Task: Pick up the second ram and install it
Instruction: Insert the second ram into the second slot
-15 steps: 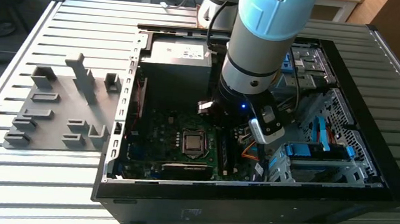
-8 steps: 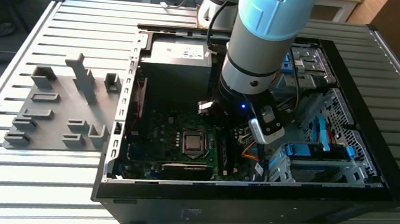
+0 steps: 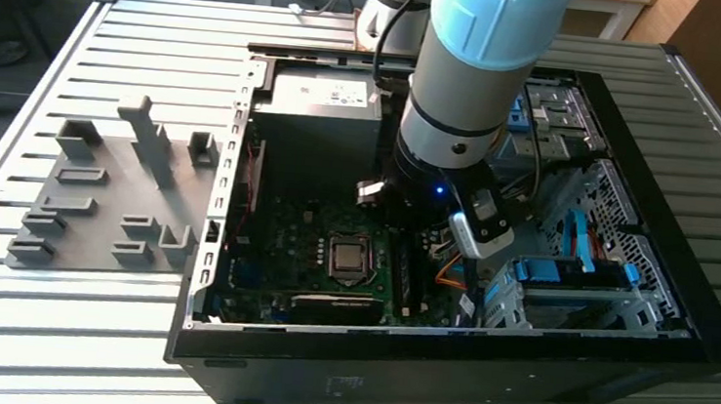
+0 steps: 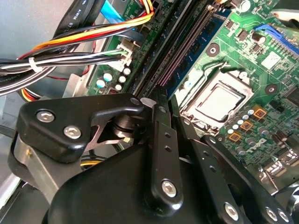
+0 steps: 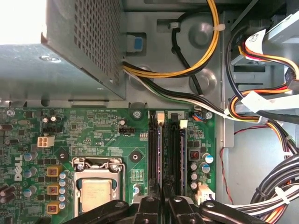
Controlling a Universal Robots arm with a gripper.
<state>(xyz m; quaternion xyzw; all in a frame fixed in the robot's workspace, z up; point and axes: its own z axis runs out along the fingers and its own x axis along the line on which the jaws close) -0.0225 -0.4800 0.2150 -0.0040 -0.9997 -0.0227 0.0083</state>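
Inside the open black computer case (image 3: 450, 372) on the ribbed metal table (image 3: 62, 333), the arm's black gripper (image 5: 162, 203) hangs low over the memory slots of the green motherboard (image 5: 93, 135), just beside the silver processor socket (image 5: 96, 186).

In the second wrist view we see the second ram (image 4: 189, 65), a thin blue-teal circuit-board stick carrying dark chips. It stands on edge along a slot and runs in under the gripper's tips. The fingers (image 4: 160, 140) are drawn nearly together, leaving a narrow gap, and by our reading they are pinched on the near end of that stick.

The grey plastic holder blocks (image 3: 99, 199), well apart from the case at the exterior view's left, carry no stick, so we judge the pickup done and the stick brought to its slot. What we cannot confirm is seating. The white latches (image 5: 183, 123) at the slots' far end are visible, but whether they have closed on the stick is unclear. Bundled coloured cables (image 5: 261, 107) and the grey perforated power supply (image 3: 322, 111) lie clear of the work.
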